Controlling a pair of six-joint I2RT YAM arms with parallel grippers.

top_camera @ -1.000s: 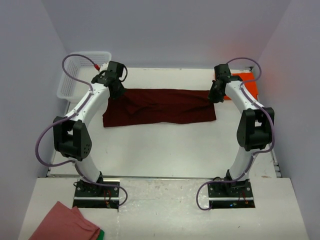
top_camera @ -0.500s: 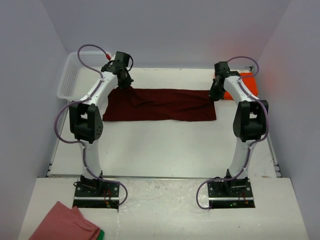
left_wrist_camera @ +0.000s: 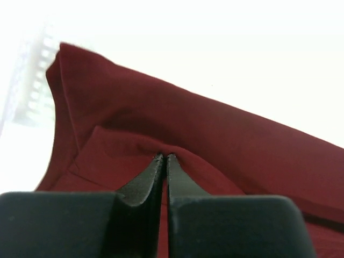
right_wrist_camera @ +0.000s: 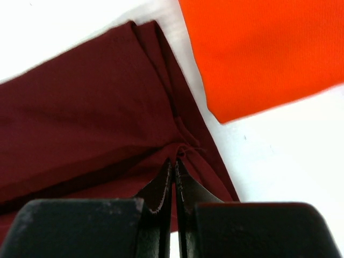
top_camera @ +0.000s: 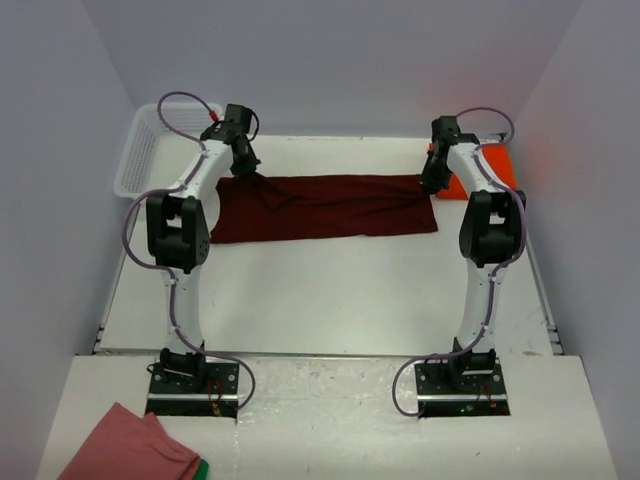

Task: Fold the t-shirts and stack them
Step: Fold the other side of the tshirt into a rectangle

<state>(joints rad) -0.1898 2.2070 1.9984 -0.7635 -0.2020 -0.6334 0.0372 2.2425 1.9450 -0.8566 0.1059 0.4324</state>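
Note:
The dark maroon-red t-shirt (top_camera: 325, 206) lies as a long folded band across the far part of the table. My left gripper (top_camera: 243, 168) is shut on a fold inward of its far left corner; the left wrist view shows the fabric (left_wrist_camera: 215, 134) pinched at the fingertips (left_wrist_camera: 164, 157). My right gripper (top_camera: 430, 183) is shut on its right end, nearer me than the far corner, with the cloth (right_wrist_camera: 80, 107) bunched at the fingertips (right_wrist_camera: 173, 161). The bright orange-red t-shirt (top_camera: 492, 165) lies folded at the far right, just beyond the maroon one, and fills the upper right of the right wrist view (right_wrist_camera: 263, 48).
A white plastic basket (top_camera: 143, 150) stands at the far left edge of the table. A salmon-pink cloth with a green edge (top_camera: 130, 448) lies on the near ledge by the left arm's base (top_camera: 192, 380). White walls close in on both sides.
Both arms have stretched farther back, carrying the shirt's held parts away from me. The maroon shirt now lies as a narrower, flatter band, shifted toward the back of the table.

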